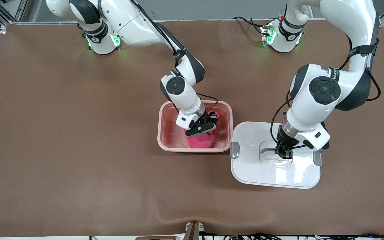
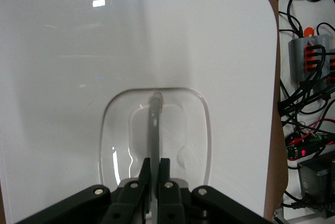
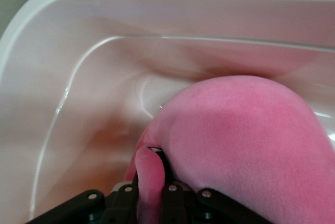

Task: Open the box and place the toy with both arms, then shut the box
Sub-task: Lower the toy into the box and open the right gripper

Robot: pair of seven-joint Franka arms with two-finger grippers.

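The open pink box base (image 1: 165,133) sits mid-table. The pink plush toy (image 1: 200,141) lies inside it, at the side nearer the front camera. My right gripper (image 1: 202,128) is down in the base, shut on one floppy ear (image 3: 149,179) of the toy (image 3: 251,140). The white lid (image 1: 255,168) is held up well above the table beside the base, toward the left arm's end. My left gripper (image 1: 284,154) is shut on the lid's thin centre handle (image 2: 155,130), which runs between its fingers (image 2: 164,169).
The lid's grey side clips (image 1: 234,150) stick out at its ends, one close to the box base. Cables and electronics (image 2: 309,56) show past the table edge in the left wrist view. Brown table surface (image 1: 78,150) lies open all round.
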